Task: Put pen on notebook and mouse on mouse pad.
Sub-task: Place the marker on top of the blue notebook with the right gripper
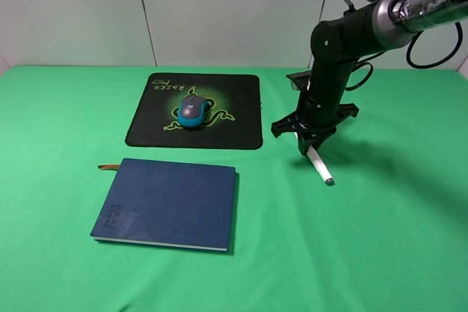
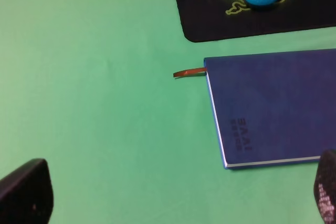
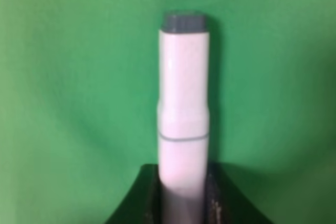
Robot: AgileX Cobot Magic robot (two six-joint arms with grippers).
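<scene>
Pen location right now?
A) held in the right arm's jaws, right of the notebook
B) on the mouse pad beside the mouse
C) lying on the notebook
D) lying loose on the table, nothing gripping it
A: the right arm's jaws are shut on the pen, which slants downward well to the right of the notebook; only the mouse sits on the mouse pad.
</scene>
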